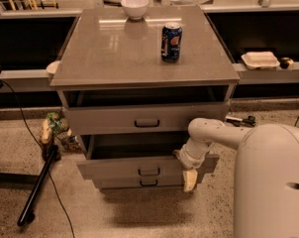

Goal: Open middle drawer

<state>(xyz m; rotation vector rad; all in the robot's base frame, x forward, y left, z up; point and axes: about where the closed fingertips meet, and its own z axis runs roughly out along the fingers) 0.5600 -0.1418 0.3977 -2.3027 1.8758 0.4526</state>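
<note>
1. middle drawer (pixel 124 166) is sticking out of the grey cabinet (pixel 139 58), partly open
2. gripper (pixel 189 178) is down at that drawer front's right end, honestly can't tell if the claw's open or gripping anything
3. soda can (pixel 171 42) and white bowl (pixel 134 7) sit on top

- White bowl (pixel 134 6) at the middle of the counter's (pixel 115 58) far edge.
- Blue soda can (pixel 171 42) upright, right of centre.
- White clamshell box (pixel 260 59) on a ledge (pixel 298 72) beyond the right edge.
- Black pole (pixel 38 187) lying on the floor (pixel 139 217) off the front left corner.
- Gripper (pixel 190 180) low, below the front right corner.
</note>
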